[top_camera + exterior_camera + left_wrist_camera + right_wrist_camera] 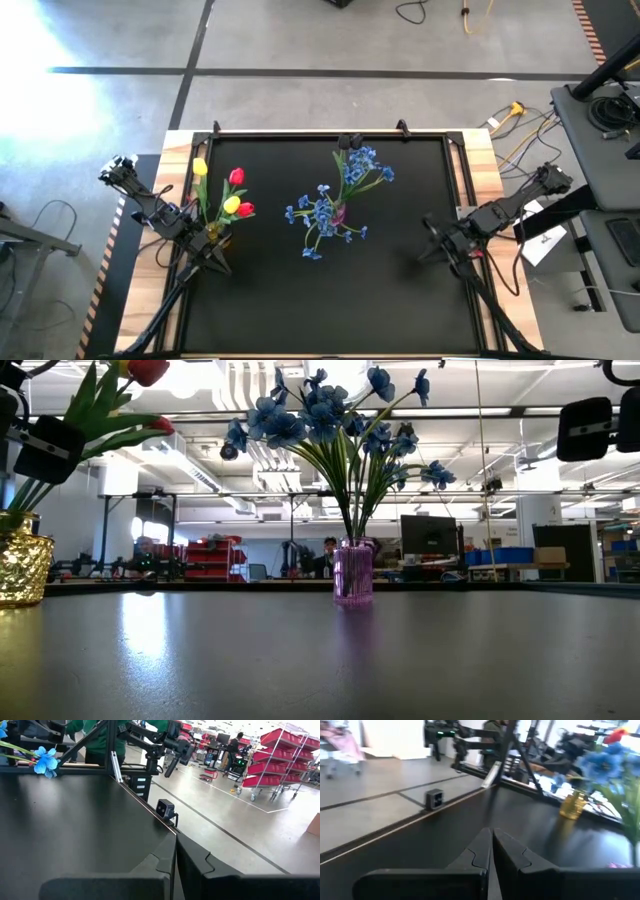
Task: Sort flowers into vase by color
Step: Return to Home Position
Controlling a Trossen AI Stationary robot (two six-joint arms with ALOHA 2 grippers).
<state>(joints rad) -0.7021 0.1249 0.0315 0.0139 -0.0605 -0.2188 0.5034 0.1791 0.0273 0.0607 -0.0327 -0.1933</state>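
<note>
Tulips [231, 205], red & yellow, stand upright in gold vase [214, 236] just beside left gripper [218, 262], blue flowers [322, 208] in purple vase [339, 214] mid-table, between it and right gripper [428, 246]; both grippers w/ fingers together, on nothing.

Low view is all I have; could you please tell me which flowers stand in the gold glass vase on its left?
Observer: From above, two red artificial tulips and two yellow artificial tulips stand in that gold glass vase.
Operator: Thanks, where are the grippers?
Observer: The left gripper is close beside that vase; the right gripper is over the table's right side.
Operator: Holding anything?
Observer: No, the wrist views show both shut, empty.
</note>
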